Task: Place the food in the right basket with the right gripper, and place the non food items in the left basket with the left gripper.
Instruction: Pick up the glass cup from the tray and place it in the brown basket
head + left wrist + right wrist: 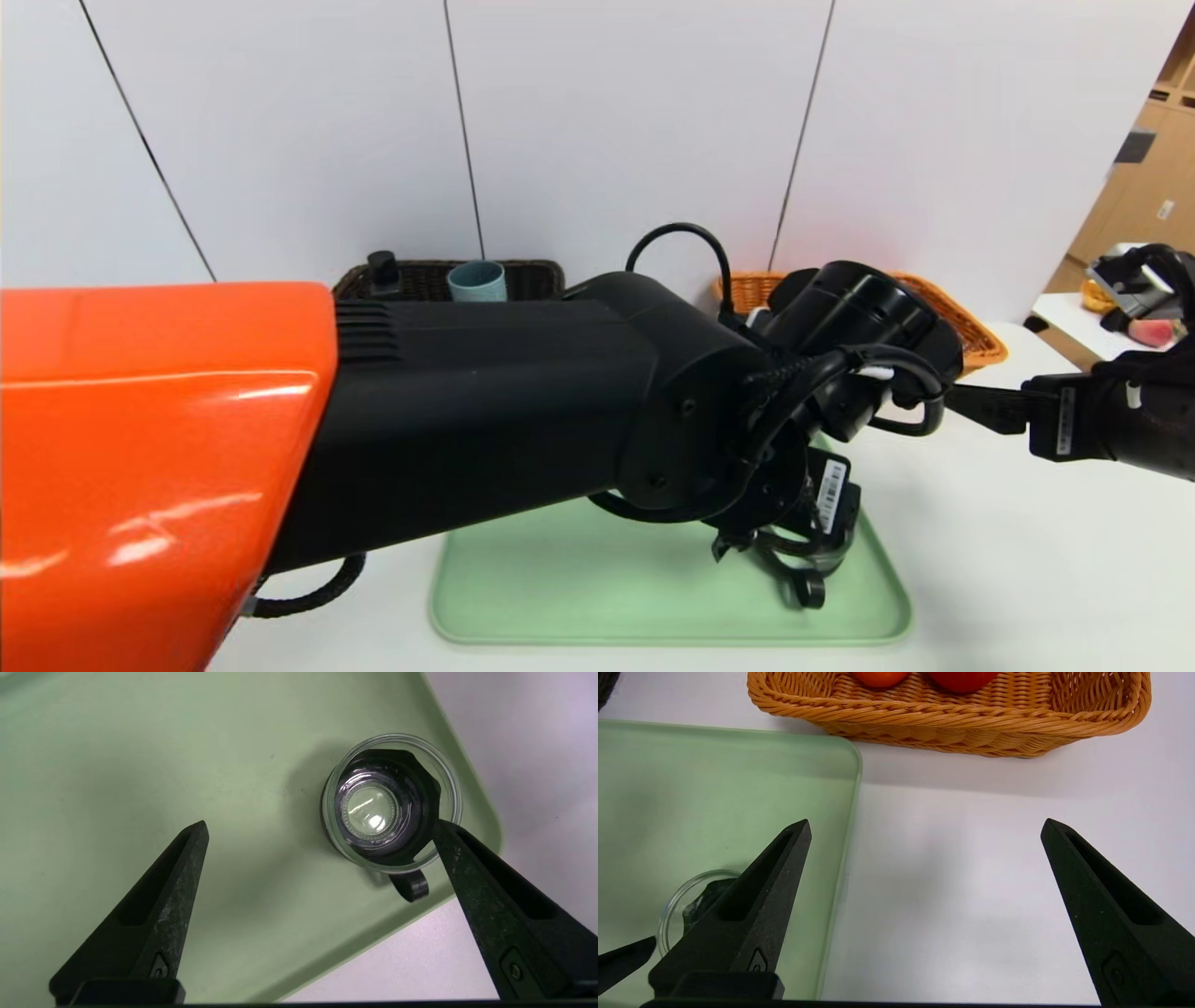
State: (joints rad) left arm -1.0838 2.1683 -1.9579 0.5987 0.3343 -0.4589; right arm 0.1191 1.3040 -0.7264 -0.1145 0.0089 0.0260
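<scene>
A white table (1008,579) carries a pale green tray (579,597) at its near middle, with two wicker baskets behind it against the wall. From the head view, the left arm (373,420), orange then black, crosses most of the scene and hides much of the tray. Behind it the dark brown left basket (532,276) holds a teal cup (477,281) and a black bottle (382,271). The orange-tan right basket (980,341) is largely hidden there; only the right wrist view shows its contents, an orange (879,677) and a red apple (962,680) lying side by side.

The left gripper (320,828) hangs over the tray's near right corner, its two fingers spread wide and holding nothing. Only the left wrist view shows what lies beneath: a clear round dish (390,805) with a black insert and a small handle, sitting on the tray just inside that corner. One fingertip (444,830) sits at the dish's rim; whether it touches is unclear.

The right gripper (924,826) hovers over bare table just beside the tray's right edge, its fingers also wide apart and empty. Its view catches a sliver of the dish behind one finger.
</scene>
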